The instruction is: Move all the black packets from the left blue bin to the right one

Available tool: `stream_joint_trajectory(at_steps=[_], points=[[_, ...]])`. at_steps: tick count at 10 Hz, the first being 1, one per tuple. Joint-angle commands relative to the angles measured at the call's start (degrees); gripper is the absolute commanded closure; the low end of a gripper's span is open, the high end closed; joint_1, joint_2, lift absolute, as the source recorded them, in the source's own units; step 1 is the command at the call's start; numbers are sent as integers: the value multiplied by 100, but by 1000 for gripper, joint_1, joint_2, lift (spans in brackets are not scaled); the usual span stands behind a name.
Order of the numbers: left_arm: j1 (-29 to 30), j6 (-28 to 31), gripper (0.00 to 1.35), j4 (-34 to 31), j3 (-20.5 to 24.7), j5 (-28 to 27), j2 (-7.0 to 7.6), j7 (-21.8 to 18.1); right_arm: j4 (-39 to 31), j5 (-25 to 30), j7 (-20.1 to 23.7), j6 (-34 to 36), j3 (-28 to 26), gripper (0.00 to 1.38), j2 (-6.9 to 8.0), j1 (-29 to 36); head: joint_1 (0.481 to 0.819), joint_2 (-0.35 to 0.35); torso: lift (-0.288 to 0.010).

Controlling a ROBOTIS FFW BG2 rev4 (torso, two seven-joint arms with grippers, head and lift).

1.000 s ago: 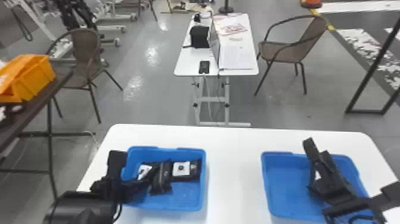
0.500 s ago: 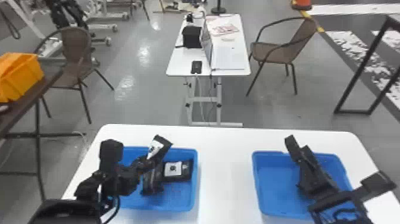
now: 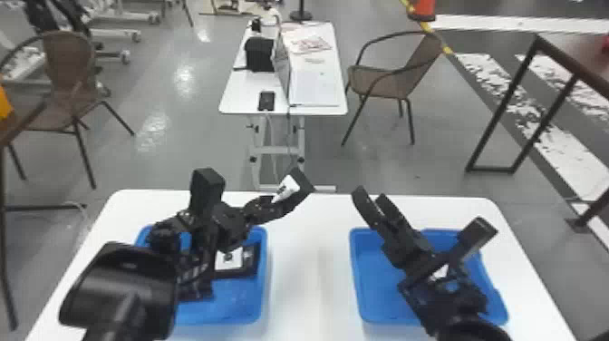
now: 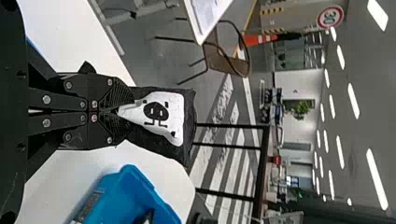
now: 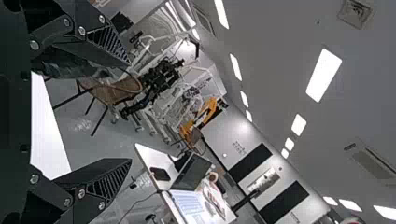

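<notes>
"Two arms slanted upward, didn't they?"

"Yes. The left black gripper pinched a flat black packet with a white label, which jutted past its fingertips."

"And the other?"

"The right black gripper stood spread, near the right blue plastic bin; another packet lay in the left bin."

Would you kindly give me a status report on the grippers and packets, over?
Left gripper shut on raised black packet; right gripper open, empty. Another packet in left blue bin. Right arm over right blue bin, possibly in the way.
</notes>
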Motion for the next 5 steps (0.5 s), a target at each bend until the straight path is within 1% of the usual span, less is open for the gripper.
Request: stream_joint_trajectory(at_steps=[1,3,4,5], points=[[-334,-211,1211,441,-238,208,-68,-145,171,57,36,10,149,315,7,-197,695,-66,0],[-641,-264,1211,793,-510,261,-227,-356,294,128,44,10,219,315,33,-373,695,-84,0],[-764,-343,1211,1039,-572,305,-315,-427,312,137,44,10,289,315,42,-452,695,-98,0],[-835,-378,1211,1162,-572,314,-356,-550,409,154,62,10,368,315,42,-566,695,-110,0]])
